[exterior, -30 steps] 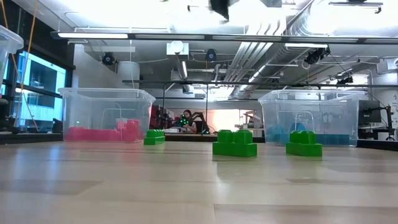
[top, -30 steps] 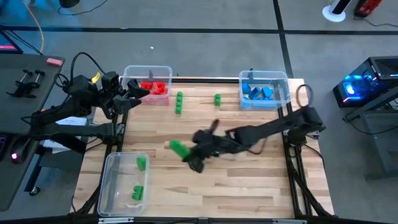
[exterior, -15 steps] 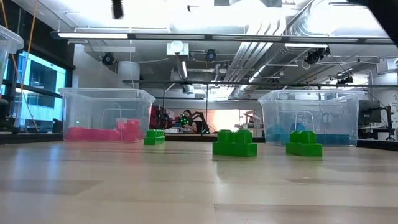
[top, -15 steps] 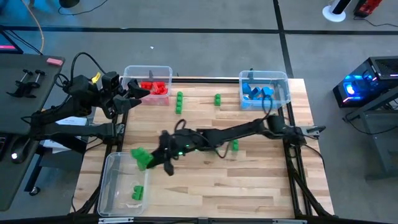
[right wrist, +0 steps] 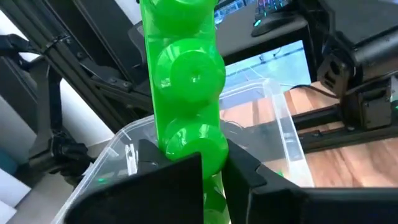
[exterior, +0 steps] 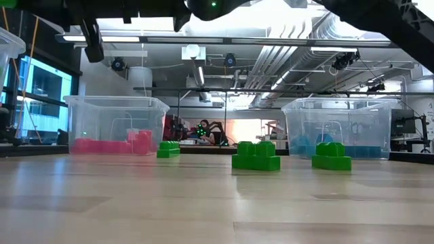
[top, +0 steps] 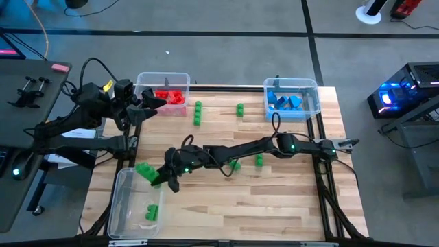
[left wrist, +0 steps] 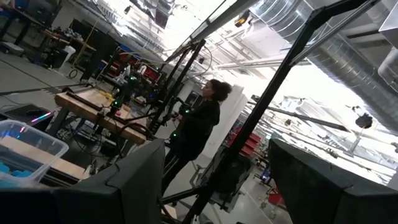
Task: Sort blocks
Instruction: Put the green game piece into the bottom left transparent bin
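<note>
My right gripper (top: pixel 156 175) reaches across the table toward its left edge and is shut on a long green studded block (top: pixel 145 169). It hangs over the far end of the clear near-left bin (top: pixel 118 206), which holds green blocks (top: pixel 151 211). In the right wrist view the block (right wrist: pixel 186 81) stands up between my fingers. Loose green blocks (top: pixel 197 113) (top: pixel 240 108) (top: pixel 259 160) lie flat on the table. My left gripper (top: pixel 149 103) waits open beside the red-block bin (top: pixel 180 77). My right gripper pinches the green block at one end (right wrist: pixel 208 158) between its two fingers (right wrist: pixel 177 183). The block's length runs out ahead of the fingers. It is lifted clear of the table, above the near-left bin's far rim (right wrist: pixel 273 93).
A bin of blue blocks (top: pixel 310 110) stands at the far right, the red one at the far left. In the low view green blocks (exterior: pixel 255 156) (exterior: pixel 331 156) (exterior: pixel 168 148) sit before both bins. A person (left wrist: pixel 199 124) stands in the room beyond.
My right gripper has carried the green block from the table's middle toward its left edge, stretching the arm out, until it hangs over the near-left bin. It stayed shut on the block. Green blocks at mid-table came into sight as the arm passed.
</note>
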Tool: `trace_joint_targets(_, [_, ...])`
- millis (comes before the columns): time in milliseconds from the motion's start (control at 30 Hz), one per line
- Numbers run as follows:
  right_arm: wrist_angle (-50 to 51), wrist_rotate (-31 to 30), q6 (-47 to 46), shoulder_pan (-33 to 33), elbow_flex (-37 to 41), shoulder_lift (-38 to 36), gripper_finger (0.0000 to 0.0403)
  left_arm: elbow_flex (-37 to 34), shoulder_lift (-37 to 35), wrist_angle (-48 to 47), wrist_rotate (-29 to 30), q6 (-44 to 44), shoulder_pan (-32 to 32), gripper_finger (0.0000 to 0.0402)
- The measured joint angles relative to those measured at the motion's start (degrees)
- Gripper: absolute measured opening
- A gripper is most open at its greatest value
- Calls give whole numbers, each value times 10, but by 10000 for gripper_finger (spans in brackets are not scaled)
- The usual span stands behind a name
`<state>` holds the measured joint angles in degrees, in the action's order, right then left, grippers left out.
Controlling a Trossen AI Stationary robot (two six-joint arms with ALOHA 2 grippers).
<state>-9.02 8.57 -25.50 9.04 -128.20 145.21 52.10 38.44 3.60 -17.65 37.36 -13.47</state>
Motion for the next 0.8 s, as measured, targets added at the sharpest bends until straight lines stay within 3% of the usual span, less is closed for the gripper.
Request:
trace_joint_targets(133, [2,-4,10,3,-5,0,36,0,3,1,0,0,0,273])
trace_joint_targets(533, [11,-3,15,1,-23,-3,243,0,16,0,1,1,0,273])
trace_joint_targets(667, [79,20,18,-13,-23,-25,264,0,15,1,1,1,0,273])
trace_joint_targets(800, [248,5,78,-32,-23,-81,264,0,14,2,1,0,0,273])
